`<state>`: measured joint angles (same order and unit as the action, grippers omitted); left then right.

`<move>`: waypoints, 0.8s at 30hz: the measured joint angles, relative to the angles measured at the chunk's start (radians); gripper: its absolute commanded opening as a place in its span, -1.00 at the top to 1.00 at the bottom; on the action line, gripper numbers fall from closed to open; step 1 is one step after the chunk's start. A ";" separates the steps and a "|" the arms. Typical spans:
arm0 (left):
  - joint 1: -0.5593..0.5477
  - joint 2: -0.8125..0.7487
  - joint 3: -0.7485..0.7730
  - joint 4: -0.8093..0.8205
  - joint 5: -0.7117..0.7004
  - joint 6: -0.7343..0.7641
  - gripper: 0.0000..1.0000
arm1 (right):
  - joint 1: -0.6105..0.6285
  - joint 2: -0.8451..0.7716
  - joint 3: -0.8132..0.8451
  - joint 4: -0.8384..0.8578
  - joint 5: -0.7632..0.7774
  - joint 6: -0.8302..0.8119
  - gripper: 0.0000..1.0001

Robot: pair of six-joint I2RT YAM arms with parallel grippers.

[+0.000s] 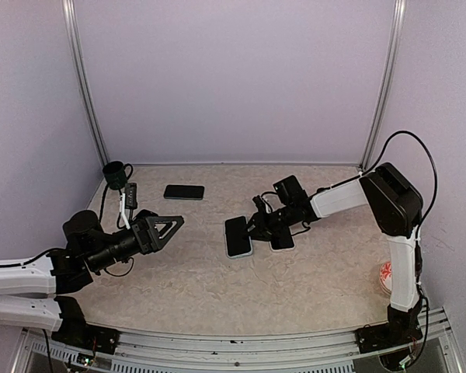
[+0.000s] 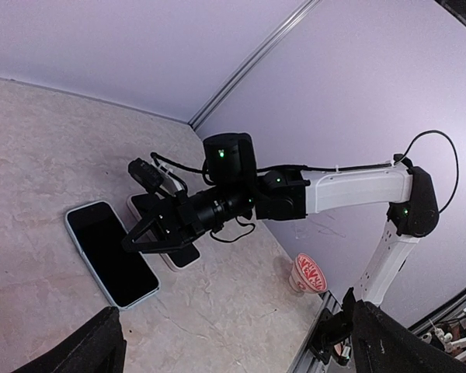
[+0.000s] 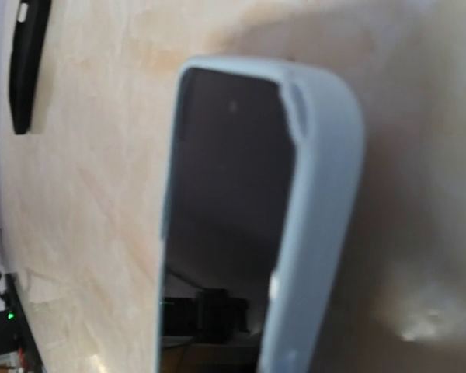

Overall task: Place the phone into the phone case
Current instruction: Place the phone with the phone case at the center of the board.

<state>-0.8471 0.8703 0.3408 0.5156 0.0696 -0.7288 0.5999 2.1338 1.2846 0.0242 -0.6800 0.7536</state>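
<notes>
A phone with a dark screen and a pale blue case rim (image 1: 238, 236) lies flat at the table's middle. It also shows in the left wrist view (image 2: 113, 252) and fills the right wrist view (image 3: 233, 179). A second white-rimmed flat piece (image 1: 282, 241) lies just right of it, partly under the right arm (image 2: 171, 252). My right gripper (image 1: 258, 224) sits low at the cased phone's right edge (image 2: 130, 244). Its fingers look together, and they are not in the right wrist view. My left gripper (image 1: 171, 225) is open and empty, held above the table left of the phones (image 2: 233, 350).
A black phone-shaped piece (image 1: 184, 191) lies flat at the back, seen edge-on in the right wrist view (image 3: 27, 62). A dark green mug (image 1: 116, 175) stands at the back left. A red-patterned bowl (image 1: 385, 275) sits by the right arm's base (image 2: 311, 272).
</notes>
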 measured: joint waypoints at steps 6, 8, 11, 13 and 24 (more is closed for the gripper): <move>0.002 0.010 0.000 -0.002 -0.019 0.000 -0.98 | 0.000 -0.003 0.000 -0.031 0.033 -0.024 0.32; 0.005 0.010 0.000 -0.012 -0.034 -0.001 -0.98 | 0.000 -0.009 0.001 -0.043 0.045 -0.032 0.30; 0.011 0.010 0.000 -0.048 -0.079 -0.004 -0.98 | 0.000 -0.026 0.008 -0.088 0.079 -0.054 0.26; 0.018 0.010 0.005 -0.087 -0.111 -0.005 -0.98 | 0.000 -0.037 0.016 -0.111 0.100 -0.064 0.23; 0.111 0.066 0.067 -0.265 -0.226 -0.010 -0.98 | 0.018 -0.130 0.060 -0.223 0.211 -0.140 0.20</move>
<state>-0.7357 0.9360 0.4076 0.2504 -0.1566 -0.7383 0.6174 2.0037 1.3441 -0.1989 -0.4690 0.6136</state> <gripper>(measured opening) 0.988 0.398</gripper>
